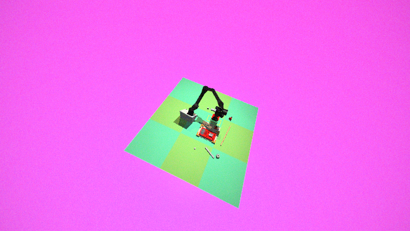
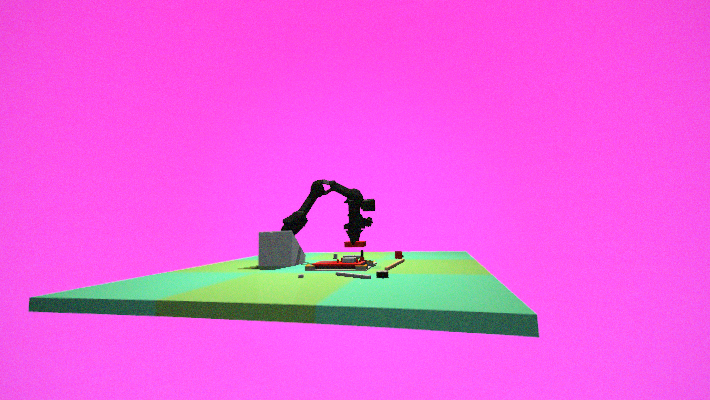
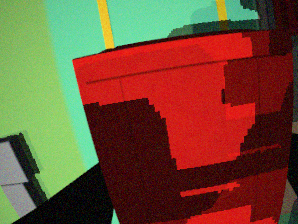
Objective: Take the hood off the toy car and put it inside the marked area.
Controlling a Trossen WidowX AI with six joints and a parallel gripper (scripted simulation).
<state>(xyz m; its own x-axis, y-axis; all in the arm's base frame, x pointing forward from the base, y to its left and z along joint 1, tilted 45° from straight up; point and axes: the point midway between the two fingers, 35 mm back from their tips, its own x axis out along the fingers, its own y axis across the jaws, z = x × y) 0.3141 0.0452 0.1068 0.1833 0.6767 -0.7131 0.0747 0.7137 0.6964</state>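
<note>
Grey rod (image 1: 209, 152), orange stick (image 1: 225, 136), small red block (image 1: 230, 118).
</note>
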